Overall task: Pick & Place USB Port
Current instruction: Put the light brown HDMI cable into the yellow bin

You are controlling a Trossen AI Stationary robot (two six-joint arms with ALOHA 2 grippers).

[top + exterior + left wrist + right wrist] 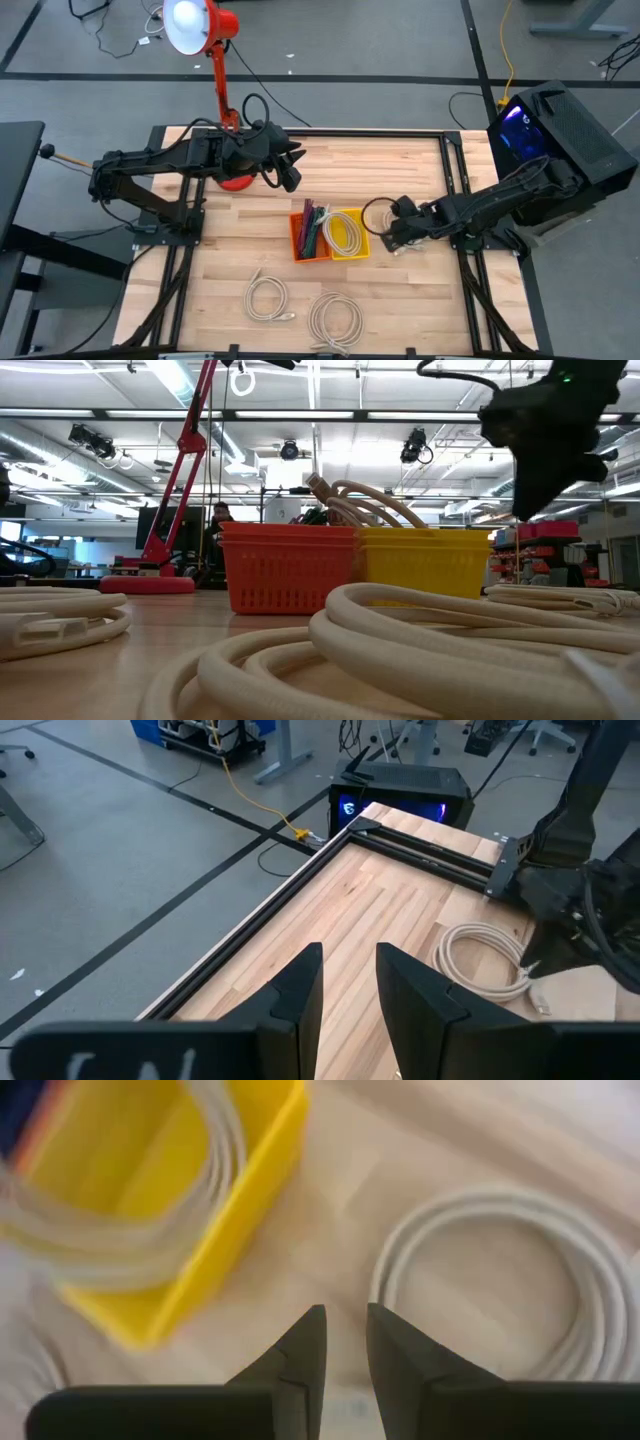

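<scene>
Pale coiled cable (pixel 520 1280) flat beside yellow bin (pixel 215 1230), under right hand (pixel 345 1342), fingers narrowly apart.

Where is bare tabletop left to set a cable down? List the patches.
Free: the strip between the red lamp base and the table's far right corner, and the near right corner. Crowded: the orange bin and yellow bin at centre, the right gripper over a coil beside them, two coiled cables near the front edge.

No words, labels, brands or numbers can be read anywhere. The black computer case (pixel 568 140) shows a glowing emblem on its front, but it is too small to make out.
</scene>
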